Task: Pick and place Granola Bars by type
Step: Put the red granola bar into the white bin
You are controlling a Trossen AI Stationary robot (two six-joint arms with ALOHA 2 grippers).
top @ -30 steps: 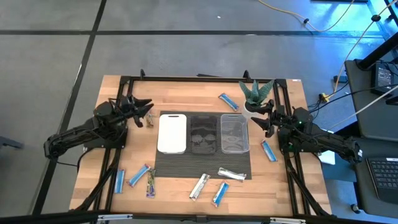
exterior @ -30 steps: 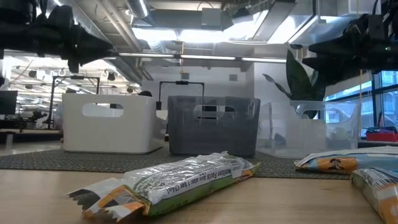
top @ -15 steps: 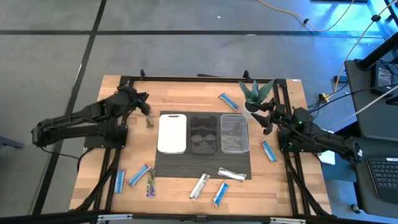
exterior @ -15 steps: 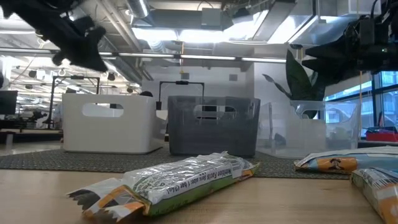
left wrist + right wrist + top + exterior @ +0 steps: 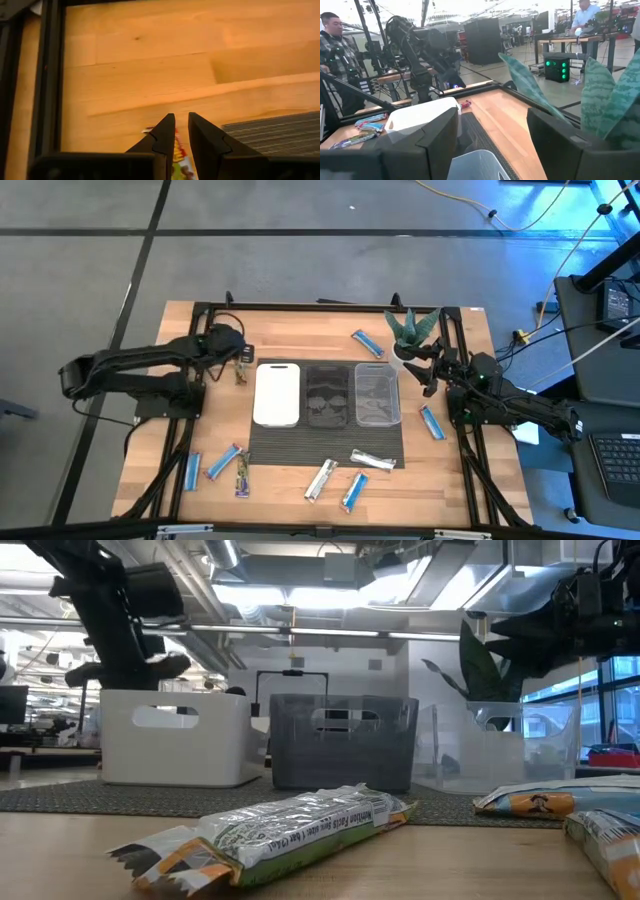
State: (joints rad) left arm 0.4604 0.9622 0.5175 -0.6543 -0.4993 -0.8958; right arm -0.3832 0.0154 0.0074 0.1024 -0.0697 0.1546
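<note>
Multicolour granola bar [image 5: 179, 159] lies below left pincer [image 5: 181, 131] fingers

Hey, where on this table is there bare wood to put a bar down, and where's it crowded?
Bare wood lies behind the white tray and black tray, toward the back edge, and between the left arm's base and the mat. The front edge is crowded with bars, silver and blue. The plant and right hand fill the back right corner.

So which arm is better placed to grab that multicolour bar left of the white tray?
Left. The left pincer hangs right over the small multicolour wrapped bar, fingers nearly shut. The right pincer, open, sits across the table by the potted plant.
</note>
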